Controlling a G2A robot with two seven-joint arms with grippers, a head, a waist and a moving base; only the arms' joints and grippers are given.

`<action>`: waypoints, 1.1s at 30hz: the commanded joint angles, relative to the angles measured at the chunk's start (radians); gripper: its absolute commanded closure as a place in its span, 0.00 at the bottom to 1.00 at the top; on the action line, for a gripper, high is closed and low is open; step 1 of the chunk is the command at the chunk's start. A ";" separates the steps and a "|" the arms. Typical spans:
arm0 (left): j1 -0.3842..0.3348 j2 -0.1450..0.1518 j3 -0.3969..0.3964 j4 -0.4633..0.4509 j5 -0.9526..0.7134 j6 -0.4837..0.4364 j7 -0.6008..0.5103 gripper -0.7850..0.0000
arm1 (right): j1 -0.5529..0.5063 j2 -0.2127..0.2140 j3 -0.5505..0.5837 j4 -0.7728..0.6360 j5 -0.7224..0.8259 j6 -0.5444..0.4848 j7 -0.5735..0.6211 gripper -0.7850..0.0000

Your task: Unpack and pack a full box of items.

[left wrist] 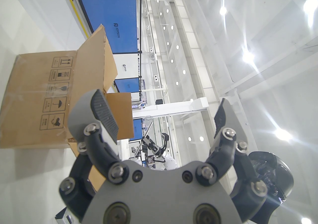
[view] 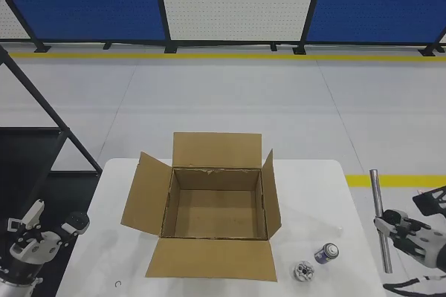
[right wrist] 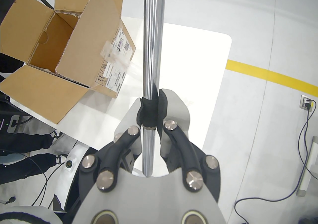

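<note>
The box (view: 215, 215) stands open and bare inside on the counter (view: 312, 194), so unpacking looks finished and packing about to start. The right jaws are clamped on a steel rod (right wrist: 151, 23), held to the box's right, past the counter edge. Next the rod must clear the box's raised right flap (view: 271, 194), then go in, probably slanted. The left jaws hang apart, empty, left of the box. A small can (view: 326, 254) and a round piece (view: 304, 271) lie off its front-right corner.
</note>
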 commanded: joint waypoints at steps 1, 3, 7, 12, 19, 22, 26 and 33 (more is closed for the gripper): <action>0.000 0.000 0.000 0.000 0.000 0.000 0.000 0.00 | 0.000 0.000 0.000 0.000 0.000 0.000 0.000 1.00; 0.000 0.000 0.000 0.000 0.000 0.000 0.000 0.00 | 0.000 0.000 0.000 0.000 0.000 0.000 0.000 1.00; 0.002 0.000 -0.001 -0.003 0.005 0.002 0.015 0.00 | -0.004 0.003 -0.039 -0.014 0.003 -0.024 -0.043 1.00; -0.013 -0.001 0.004 -0.018 0.014 0.017 0.059 0.00 | 0.145 0.021 -0.205 -0.052 -0.050 -0.007 -0.027 1.00; -0.012 -0.004 0.014 -0.040 0.012 0.016 0.096 0.00 | 0.534 0.024 -0.573 0.026 -0.067 0.117 0.026 1.00; 0.007 -0.007 0.015 -0.047 0.010 0.009 0.101 0.00 | 0.707 0.009 -0.755 0.100 -0.099 0.195 0.037 1.00; 0.015 -0.008 0.015 -0.051 0.010 0.005 0.100 0.00 | 0.905 -0.027 -0.973 0.221 -0.107 0.272 0.009 1.00; 0.015 -0.008 0.015 -0.051 0.010 0.005 0.100 0.00 | 0.995 -0.051 -1.078 0.289 -0.103 0.292 -0.011 1.00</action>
